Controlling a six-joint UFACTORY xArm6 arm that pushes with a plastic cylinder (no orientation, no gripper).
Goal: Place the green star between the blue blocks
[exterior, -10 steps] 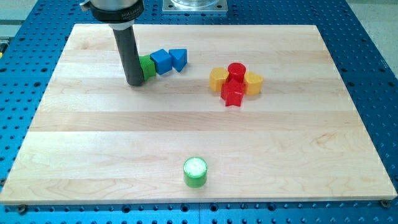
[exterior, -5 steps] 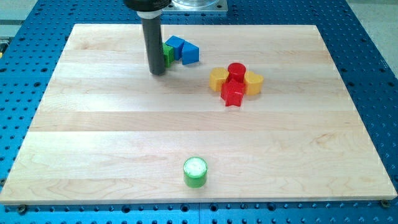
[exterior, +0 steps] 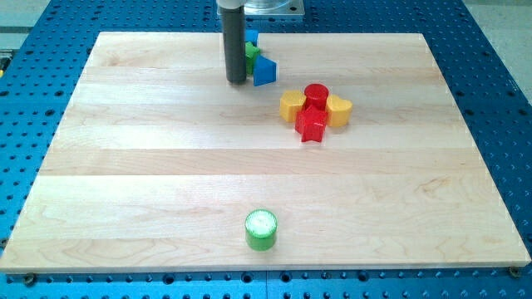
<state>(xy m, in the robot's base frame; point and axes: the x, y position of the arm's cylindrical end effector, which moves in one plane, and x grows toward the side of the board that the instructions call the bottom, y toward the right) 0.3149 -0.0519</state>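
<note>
My tip (exterior: 237,80) rests on the board near the view's top centre. Just right of the rod, a sliver of the green star (exterior: 251,52) shows, mostly hidden behind the rod. One blue block (exterior: 252,37) peeks out above the star, near the board's top edge. A blue triangular block (exterior: 264,71) lies below and right of the star, touching it. The star sits between the two blue blocks, and the rod stands against its left side.
A cluster of two yellow blocks (exterior: 292,105) (exterior: 338,110), a red cylinder (exterior: 316,94) and a red star-like block (exterior: 311,125) lies right of centre. A green cylinder (exterior: 261,229) stands near the view's bottom centre. The wooden board (exterior: 125,183) ends close above the blue block.
My tip has moved right and up the view, pushing the green star and both blue blocks toward the board's top edge. The blue blocks have separated, one above and one below the star.
</note>
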